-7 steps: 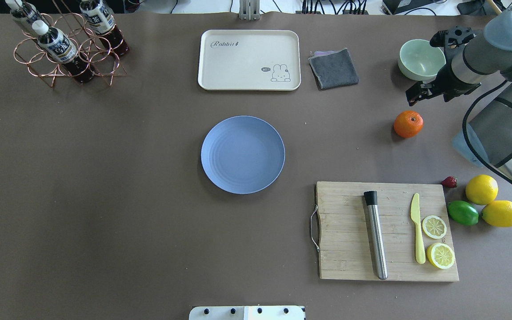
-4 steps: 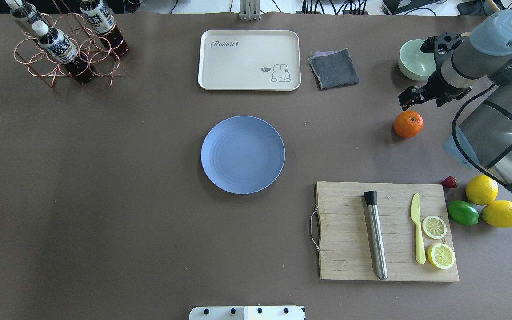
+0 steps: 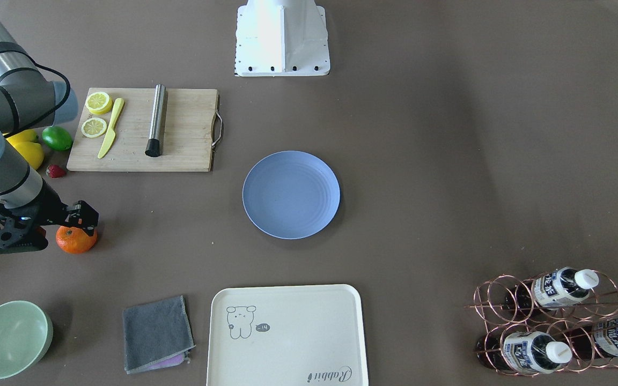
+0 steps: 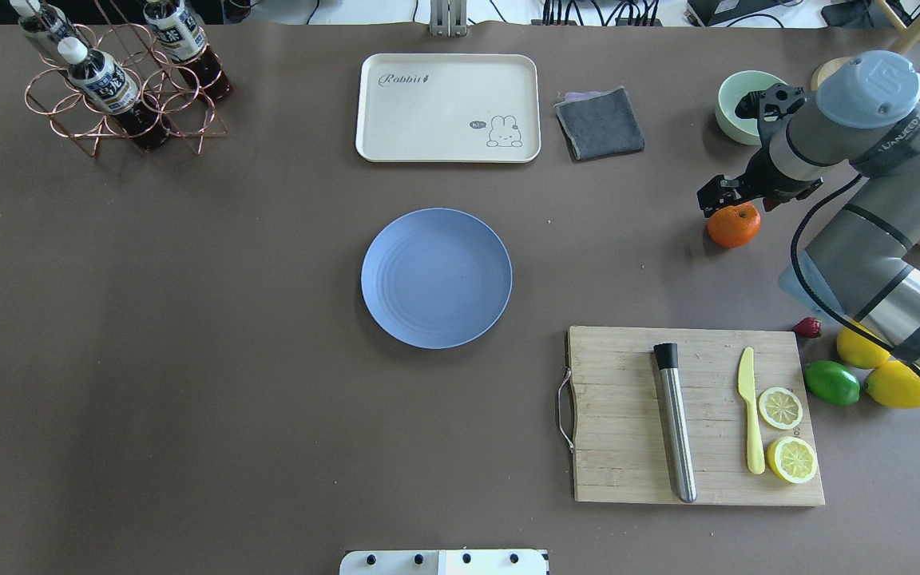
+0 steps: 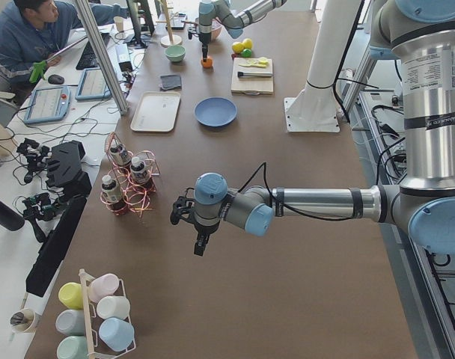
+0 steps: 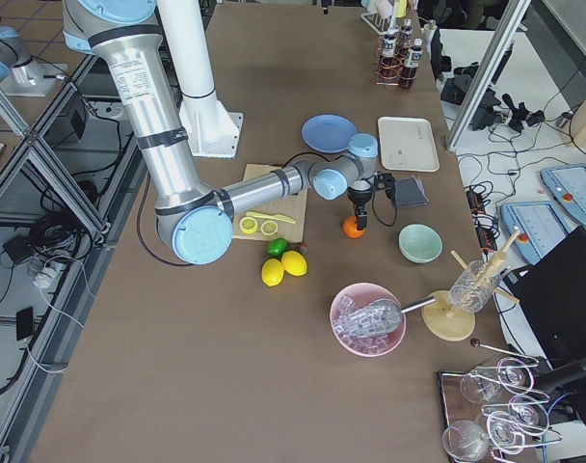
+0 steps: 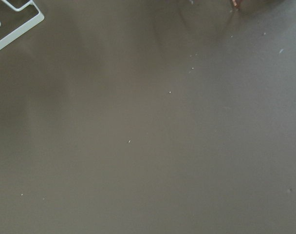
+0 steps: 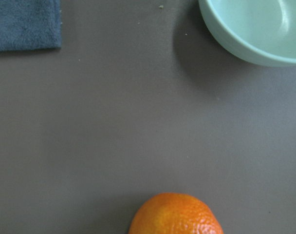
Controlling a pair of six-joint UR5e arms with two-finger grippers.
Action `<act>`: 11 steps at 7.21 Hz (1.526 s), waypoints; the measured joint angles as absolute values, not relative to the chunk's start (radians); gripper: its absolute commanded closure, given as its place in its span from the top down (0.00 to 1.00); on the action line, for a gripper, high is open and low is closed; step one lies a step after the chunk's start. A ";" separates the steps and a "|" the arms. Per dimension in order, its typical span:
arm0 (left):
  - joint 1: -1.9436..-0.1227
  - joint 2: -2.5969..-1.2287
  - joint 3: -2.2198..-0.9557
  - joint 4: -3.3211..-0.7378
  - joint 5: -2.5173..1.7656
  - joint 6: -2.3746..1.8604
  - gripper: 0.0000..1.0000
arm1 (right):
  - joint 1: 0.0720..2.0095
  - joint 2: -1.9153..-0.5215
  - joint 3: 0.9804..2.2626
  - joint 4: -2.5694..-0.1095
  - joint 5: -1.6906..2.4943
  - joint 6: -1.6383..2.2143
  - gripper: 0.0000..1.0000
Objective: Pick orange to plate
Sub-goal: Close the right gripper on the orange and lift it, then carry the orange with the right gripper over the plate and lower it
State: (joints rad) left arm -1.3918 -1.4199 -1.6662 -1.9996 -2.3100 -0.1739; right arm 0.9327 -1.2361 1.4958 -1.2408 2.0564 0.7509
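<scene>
The right gripper (image 4: 722, 197) is hanging just over the orange (image 4: 735, 228), its jaws standing apart and gripping nothing. Its fingertips are overlapping the fruit's top edge in both table views, so whether they are touching the peel cannot be told. The orange is resting on the brown table (image 4: 188, 359) on the robot's right, well apart from the plate (image 4: 436, 278). In the right wrist view it is peeking in at the bottom edge, with bare tabletop lying beyond it. Just past the orange, the green bowl (image 3: 9, 339) is sitting near, and the arm's wrist is crossing over part of its rim in the overhead view. On the robot's side of the orange, a strawberry (image 4: 807, 327) and the corner of a cutting board (image 4: 628, 447) are lying a little apart from it. The lime (image 4: 831, 382) and lemons (image 4: 899, 383) are lying under the forearm. Toward the middle, a broad band of bare tabletop is running from the orange to the plate's rim. A grey cloth (image 4: 600, 122) and a cream tray (image 4: 448, 108) are lying toward the far edge. Farthest off, a wire bottle rack (image 4: 120, 96) is standing at the far left corner. The left gripper (image 5: 200, 248) is hanging over bare tabletop at the left end, and it is standing wide open.
</scene>
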 measured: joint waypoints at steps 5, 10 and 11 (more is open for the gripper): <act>-1.393 -1.417 -1.669 -2.004 -2.333 -0.175 1.00 | 0.910 -1.246 1.440 -1.156 2.049 0.788 0.00; -1.393 -1.410 -1.667 -1.996 -2.334 -0.175 1.00 | 0.857 -1.122 1.609 -1.319 2.054 1.057 0.00; -1.393 -1.406 -1.665 -1.994 -2.336 -0.175 1.00 | 0.811 -1.033 1.628 -1.426 2.034 1.138 0.00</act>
